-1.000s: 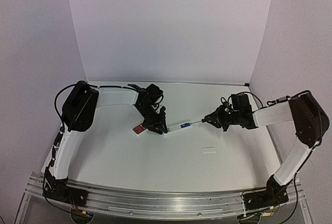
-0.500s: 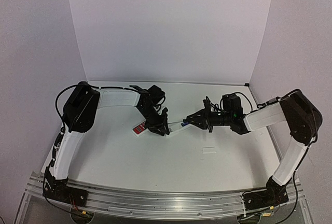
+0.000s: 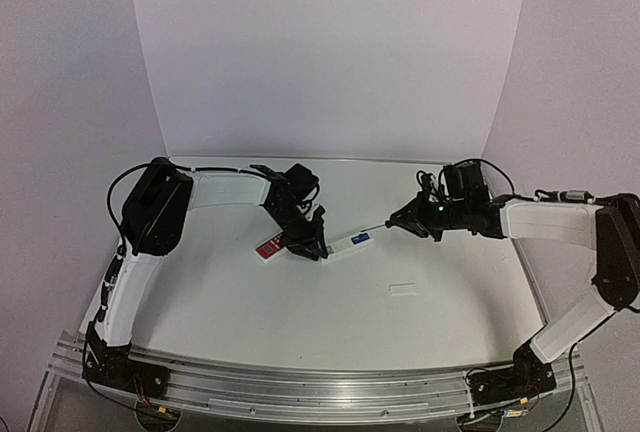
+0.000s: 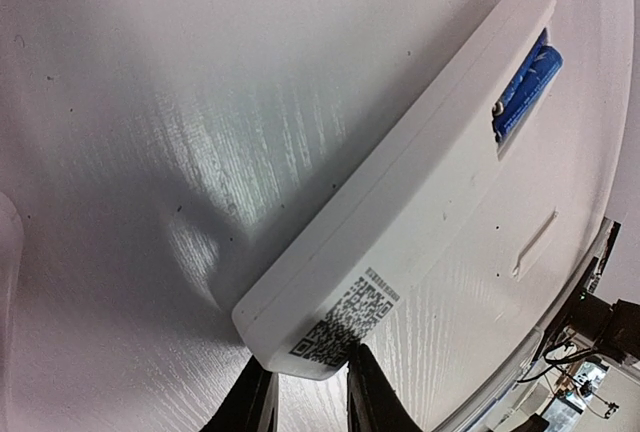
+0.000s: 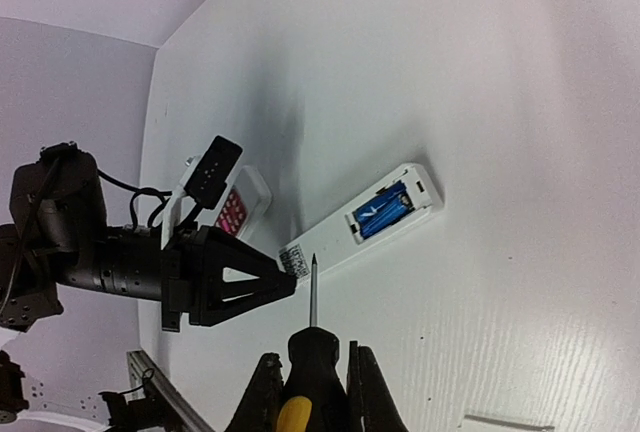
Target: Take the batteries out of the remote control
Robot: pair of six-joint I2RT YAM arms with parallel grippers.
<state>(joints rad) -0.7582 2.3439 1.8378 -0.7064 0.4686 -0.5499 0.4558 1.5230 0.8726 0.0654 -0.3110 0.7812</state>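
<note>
White remote control (image 3: pixel 350 244) back-up mid-table (image 3: pixel 300 322), bay open, both blue batteries (image 4: pixel 525 87) inside, one tilted up; label end pinched in narrowed left gripper (image 3: pixel 317 249); right gripper (image 3: pixel 403 223) clamped on black-and-yellow screwdriver (image 5: pixel 312 352), tip near the remote control; red-faced remote (image 3: pixel 269 249) beside.

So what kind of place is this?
Probably a robot lab bench, not a home: a left arm and right arm bolted to a metal rail, a white table, plain white boards around it.
</note>
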